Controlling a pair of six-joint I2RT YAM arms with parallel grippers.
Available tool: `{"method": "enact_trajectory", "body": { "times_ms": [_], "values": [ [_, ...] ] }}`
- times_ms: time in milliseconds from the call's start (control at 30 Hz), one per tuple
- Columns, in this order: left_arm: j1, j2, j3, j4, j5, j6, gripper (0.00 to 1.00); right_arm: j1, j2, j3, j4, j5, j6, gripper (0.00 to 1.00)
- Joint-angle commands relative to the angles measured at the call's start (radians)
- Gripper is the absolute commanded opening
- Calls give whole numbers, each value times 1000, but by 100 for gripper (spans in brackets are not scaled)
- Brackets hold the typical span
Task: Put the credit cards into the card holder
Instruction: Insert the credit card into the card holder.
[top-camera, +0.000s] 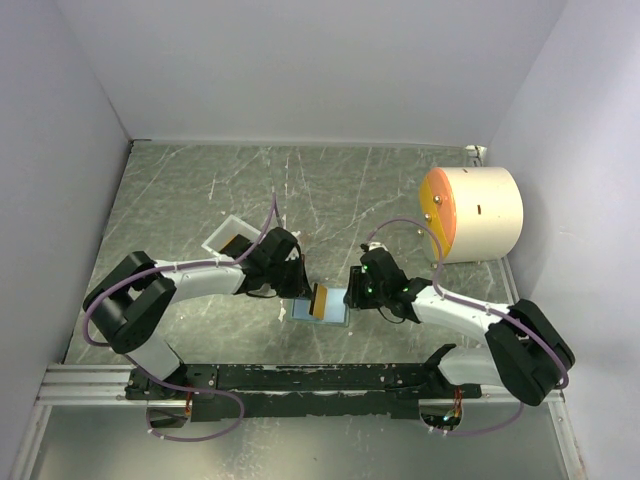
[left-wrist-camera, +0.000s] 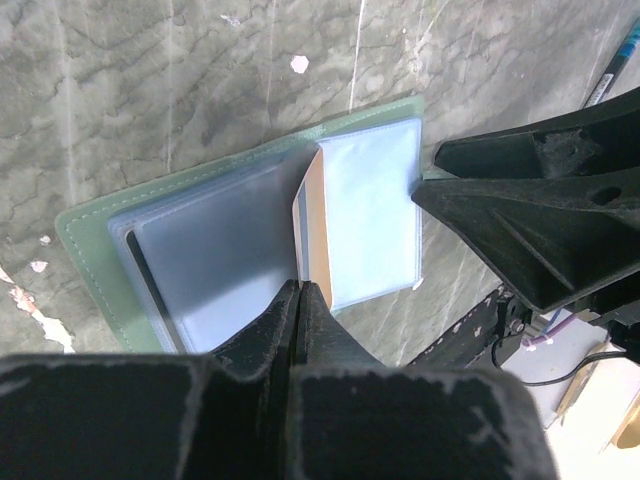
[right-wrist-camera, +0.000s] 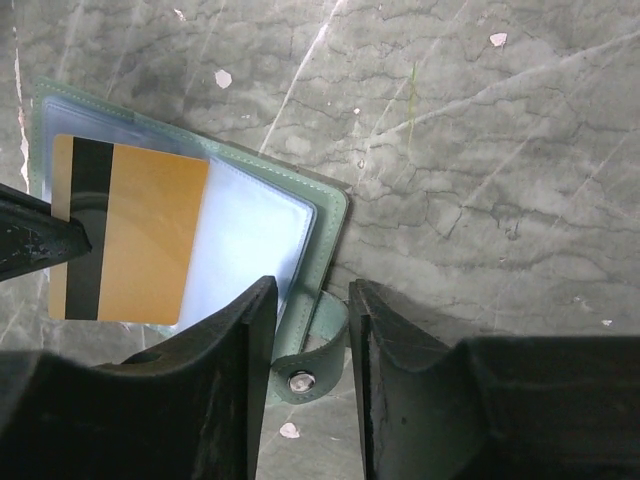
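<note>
Left wrist view looks straight down its own left gripper, whose jaws are clenched on the middle of one long edge of a yellow-orange credit card. The card stands on edge over the middle of the open card holder.

The card looks light, thin and stiff, with a slick face. A pinch at one long edge, as here, seems right, since it leaves the far edge free to lead into a pocket. Held only by one edge, it could pivot if it catches.

The holder looks soft and light, with clear floppy sleeves over blue pages. It would likely slide or fold shut unless pinned, so the green border or strap is the place to steady it.

Right wrist view shows the card's black stripe, with its face tilted above the holder's left page. It has not yet entered any sleeve that I can see.

The right gripper has its jaws part-way apart astride the snap tab, at the holder's near edge on the marbled surface. Whether they pinch the strap or only bracket it, I cannot tell.
</note>
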Motion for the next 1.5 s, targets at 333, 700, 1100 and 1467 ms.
{"method": "enact_trajectory", "body": {
  "times_ms": [333,700,1100,1467],
  "values": [
    [-7,37,-4,-54,25,-38,7,-3,2,12,-4,5,-3,31],
    [-7,46,36,-108,-62,3,7,-4,8,14,0,-4,-2,31],
    [-8,80,46,-120,-40,18,7,-3,9,0,15,-17,7,31],
    [-9,98,46,-100,-34,11,7,-3,3,-8,15,-16,8,31]
  ]
}}
